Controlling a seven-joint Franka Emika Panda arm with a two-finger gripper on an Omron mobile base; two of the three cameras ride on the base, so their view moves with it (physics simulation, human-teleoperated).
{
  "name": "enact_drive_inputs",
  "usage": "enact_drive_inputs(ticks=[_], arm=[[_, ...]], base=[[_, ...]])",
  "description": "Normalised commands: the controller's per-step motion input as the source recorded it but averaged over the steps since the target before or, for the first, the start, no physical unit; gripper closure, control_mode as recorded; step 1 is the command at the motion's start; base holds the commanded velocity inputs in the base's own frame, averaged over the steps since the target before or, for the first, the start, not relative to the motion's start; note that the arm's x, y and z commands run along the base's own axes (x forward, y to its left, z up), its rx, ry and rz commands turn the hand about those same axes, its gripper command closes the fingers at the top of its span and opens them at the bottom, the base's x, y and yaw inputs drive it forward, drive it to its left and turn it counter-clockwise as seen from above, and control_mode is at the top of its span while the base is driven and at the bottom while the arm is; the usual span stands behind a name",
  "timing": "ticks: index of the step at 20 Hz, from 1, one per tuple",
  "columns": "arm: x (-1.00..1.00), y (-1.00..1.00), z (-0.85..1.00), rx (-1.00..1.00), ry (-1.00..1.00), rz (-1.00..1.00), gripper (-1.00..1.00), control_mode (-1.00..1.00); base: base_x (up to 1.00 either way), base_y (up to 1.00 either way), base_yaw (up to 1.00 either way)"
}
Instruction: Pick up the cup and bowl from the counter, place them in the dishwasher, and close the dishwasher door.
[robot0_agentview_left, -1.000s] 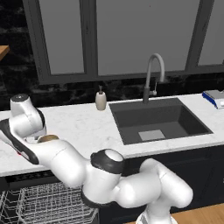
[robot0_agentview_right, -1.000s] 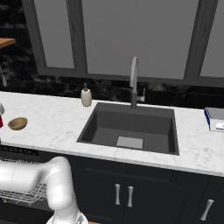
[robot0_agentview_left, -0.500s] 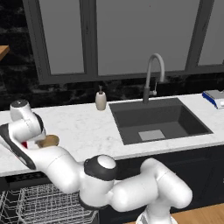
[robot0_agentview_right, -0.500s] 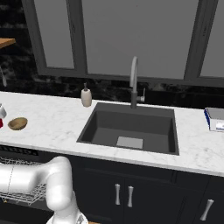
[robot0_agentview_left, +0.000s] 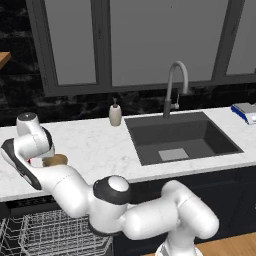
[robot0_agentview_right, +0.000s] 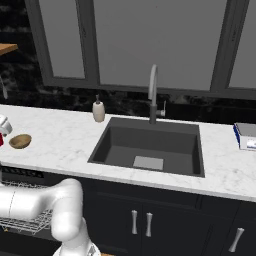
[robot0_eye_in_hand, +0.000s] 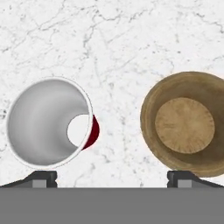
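Observation:
Looking straight down in the hand view, the red cup (robot0_eye_in_hand: 50, 124) stands upright on the left, its white inside facing me. The tan bowl (robot0_eye_in_hand: 185, 124) sits to its right on the white marble counter (robot0_eye_in_hand: 118, 52). My gripper (robot0_eye_in_hand: 114, 177) is open above the gap between them, one fingertip (robot0_eye_in_hand: 41, 177) below the cup and the other below the bowl. From the right base view the bowl (robot0_agentview_right: 20, 141) lies near the left edge, and a sliver of the cup (robot0_agentview_right: 1, 140) shows beside it. The dishwasher (robot0_agentview_left: 30, 202) is open below, white racks (robot0_agentview_left: 50, 232) showing; its door is out of view.
A beige soap dispenser (robot0_agentview_left: 115, 114) stands to the left of the dark sink (robot0_agentview_left: 180, 139), with the faucet (robot0_agentview_left: 175, 85) at the back. A blue and white item (robot0_agentview_right: 246, 136) lies at the counter's far right. My arm's elbow (robot0_agentview_left: 110, 195) hangs over the rack.
My hand has sunk a little toward the counter above the cup and bowl. The cup and bowl have not moved.

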Motion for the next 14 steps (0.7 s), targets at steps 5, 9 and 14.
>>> enact_drive_inputs(ticks=[5,9,14], arm=[[0.28,0.17,-0.02,0.02,0.0,-0.13,-1.0,-1.0],[0.25,0.28,0.0,0.0,0.01,-0.15,-1.0,-1.0],[0.19,0.23,-0.05,0.0,0.09,-0.03,-1.0,-1.0]], base=[[0.0,0.0,0.0],[0.0,0.0,0.0],[0.0,0.0,0.0]])
